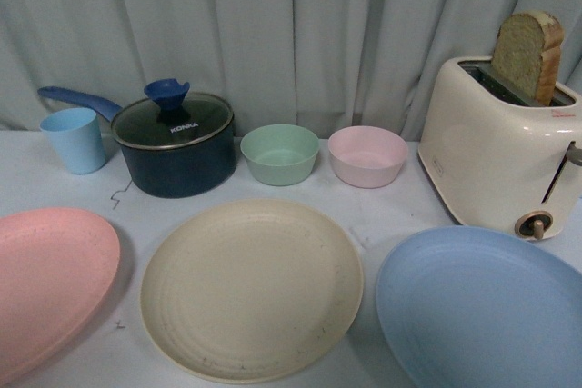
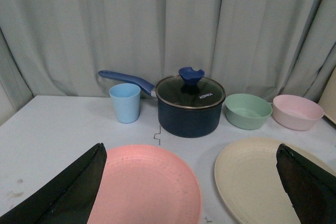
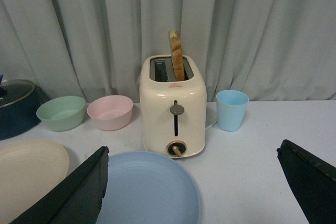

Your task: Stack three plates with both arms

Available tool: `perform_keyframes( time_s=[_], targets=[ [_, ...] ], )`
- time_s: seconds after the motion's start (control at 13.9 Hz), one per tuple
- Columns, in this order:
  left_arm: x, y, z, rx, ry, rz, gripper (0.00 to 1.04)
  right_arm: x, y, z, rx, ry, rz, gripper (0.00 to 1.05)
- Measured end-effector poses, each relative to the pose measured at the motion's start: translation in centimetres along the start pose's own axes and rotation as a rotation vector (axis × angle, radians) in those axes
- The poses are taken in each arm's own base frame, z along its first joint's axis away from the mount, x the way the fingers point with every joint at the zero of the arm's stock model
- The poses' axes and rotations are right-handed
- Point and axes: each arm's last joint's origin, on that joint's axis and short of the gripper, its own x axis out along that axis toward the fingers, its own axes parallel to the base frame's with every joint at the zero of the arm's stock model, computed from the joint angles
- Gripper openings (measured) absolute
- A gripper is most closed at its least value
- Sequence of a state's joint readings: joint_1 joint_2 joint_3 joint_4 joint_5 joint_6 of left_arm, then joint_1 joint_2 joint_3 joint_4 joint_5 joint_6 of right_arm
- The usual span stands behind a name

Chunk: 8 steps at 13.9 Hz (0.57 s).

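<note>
while none is stacked yet, three plates lie flat in a row on the white tabletop (image 1: 382, 211): round matte pink plate (image 1: 50, 283) left, round speckled beige plate (image 1: 250, 288) middle, round light blue plate (image 1: 482, 306) right, each apart from its neighbour. left gripper (image 2: 190, 148): dark fingers spread wide, empty, facing pink and beige plates. right gripper (image 3: 194, 146): spread wide, empty, facing the blue plate and the cream toaster (image 3: 173, 108).
</note>
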State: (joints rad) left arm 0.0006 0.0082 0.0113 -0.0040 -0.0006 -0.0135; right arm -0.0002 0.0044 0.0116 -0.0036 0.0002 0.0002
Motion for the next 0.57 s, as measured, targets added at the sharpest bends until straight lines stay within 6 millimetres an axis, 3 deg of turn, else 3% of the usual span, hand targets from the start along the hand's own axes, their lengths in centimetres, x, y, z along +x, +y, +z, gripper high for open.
perform_keyframes(
  time_s=[0.57],
  targets=[
    [0.00, 0.00, 0.00, 0.000, 0.000, 0.000, 0.98, 0.00, 0.00, 0.00, 0.000, 0.000, 0.000, 0.98]
  ],
)
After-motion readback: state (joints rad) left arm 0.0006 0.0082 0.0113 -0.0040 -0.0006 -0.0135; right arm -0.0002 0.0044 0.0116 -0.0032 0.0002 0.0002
